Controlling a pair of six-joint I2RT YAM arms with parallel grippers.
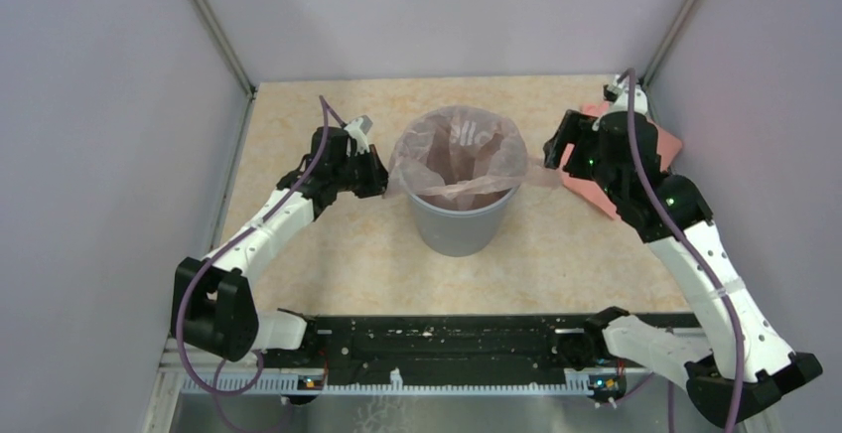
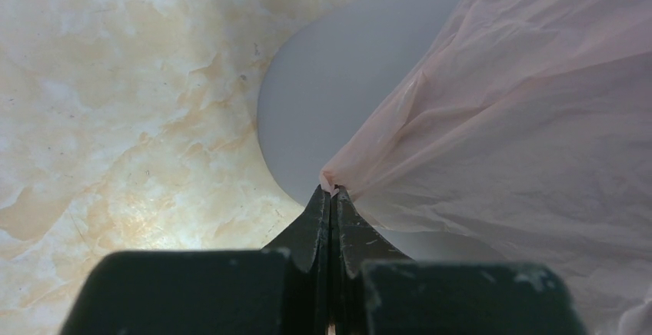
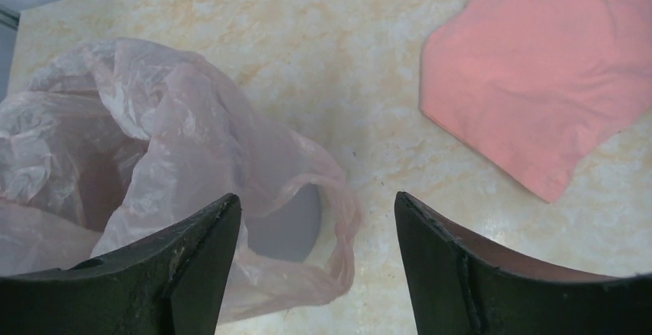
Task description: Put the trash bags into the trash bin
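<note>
In the top view, the grey bin [image 1: 459, 222] is seen standing at the centre of the table [image 1: 338, 254], and the thin pink bag [image 1: 459, 150] is draped inside it, its mouth spread over the rim. The left gripper [image 1: 381, 179] is pressed against the bag's left edge. The right gripper [image 1: 552, 151] is held just beside the right edge, and a folded pink cloth [image 1: 669, 145] is seen behind it at the upper right.

In the left wrist view, the jaws are seen shut tight on a gathered pinch of the bag at the centre of the frame, with the bin wall just behind.

In the right wrist view, the jaws are spread wide with nothing between them. A loose loop of the bag is seen hanging over the bin's side at the lower centre.

The bag is judged seated but not yet settled. The left pinch is best drawn gently outward and down, so the thin film is not torn. The loose loop should be taken low and tucked over the rim, and the cloth left untouched
</note>
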